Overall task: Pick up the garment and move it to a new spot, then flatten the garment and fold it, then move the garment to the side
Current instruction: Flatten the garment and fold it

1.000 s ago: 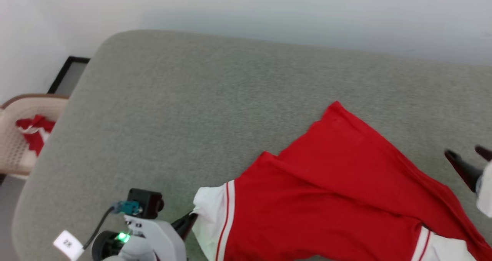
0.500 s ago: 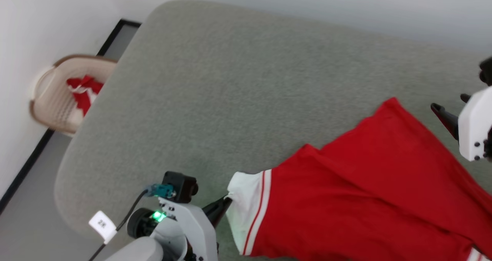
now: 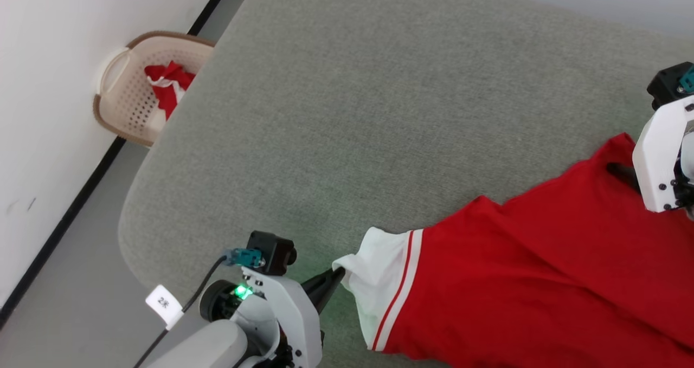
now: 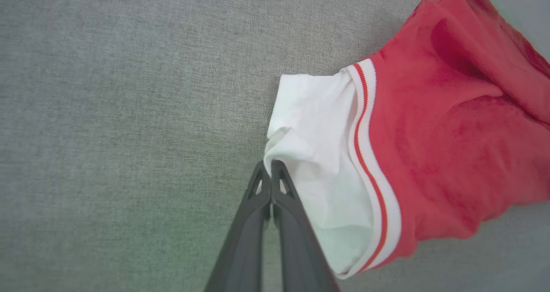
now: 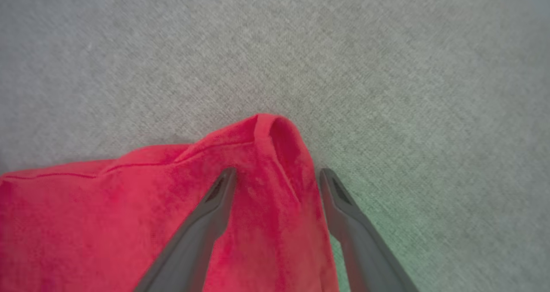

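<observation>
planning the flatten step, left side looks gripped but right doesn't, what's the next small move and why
Probably close the right gripper: its open fingers straddle the red corner of the garment, while the left gripper is shut on the edge of the white panel. With both ends held, it could be pulled flat.

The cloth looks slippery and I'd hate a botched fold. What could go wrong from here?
1. The left hand pinches only the tip of the garment's white panel, so a pull might slip it free.
2. The right hand is open astride a doubled-over red corner; closing might catch just one layer or bunch it.
</observation>
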Robot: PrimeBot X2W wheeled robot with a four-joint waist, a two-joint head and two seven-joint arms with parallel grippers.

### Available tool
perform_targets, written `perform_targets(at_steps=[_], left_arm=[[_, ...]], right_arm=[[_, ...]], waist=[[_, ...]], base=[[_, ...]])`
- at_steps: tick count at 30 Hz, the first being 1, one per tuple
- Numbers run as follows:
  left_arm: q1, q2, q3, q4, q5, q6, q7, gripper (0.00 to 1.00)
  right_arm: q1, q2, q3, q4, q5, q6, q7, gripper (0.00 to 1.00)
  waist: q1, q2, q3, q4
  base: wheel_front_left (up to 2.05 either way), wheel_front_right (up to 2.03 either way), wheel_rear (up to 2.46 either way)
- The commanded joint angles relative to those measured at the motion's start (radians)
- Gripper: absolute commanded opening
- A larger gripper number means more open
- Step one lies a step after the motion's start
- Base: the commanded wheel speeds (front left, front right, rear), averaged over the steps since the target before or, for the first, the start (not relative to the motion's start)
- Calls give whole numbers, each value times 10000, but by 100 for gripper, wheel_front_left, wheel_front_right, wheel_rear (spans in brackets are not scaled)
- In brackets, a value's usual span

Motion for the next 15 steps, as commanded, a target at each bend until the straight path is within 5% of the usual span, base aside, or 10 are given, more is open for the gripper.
perform_targets(at_steps=[1, 3, 4, 5, 15], left_arm=[[-108, -66, 2, 84, 12, -97, -59, 0], [-170, -103, -6, 199, -2, -173, -83, 0], [-194, -127, -1, 257, -13, -189, -101, 0], [-212, -147, 0, 308, -26, -226, -106, 0], [-567, 213, 134, 335, -248, -426, 349, 0]], right_arm=[[-84, -59, 371, 207, 151, -8, 173, 100], [-71, -3, 739, 525, 424, -6, 571, 100], [-89, -9, 938, 690, 531, -5, 812, 59], [-66, -41, 1173, 782, 651, -5, 1098, 0], [-1046, -92, 1801, 1021, 1404, -8, 1002, 0]], waist=[[0, 0, 143, 153], [0, 0, 165, 184], [0, 0, 177, 192], [0, 0, 180, 195], [0, 0, -206, -275]], base=[[0, 0, 0], [0, 0, 0], [0, 0, 0], [0, 0, 0], [0, 0, 0]])
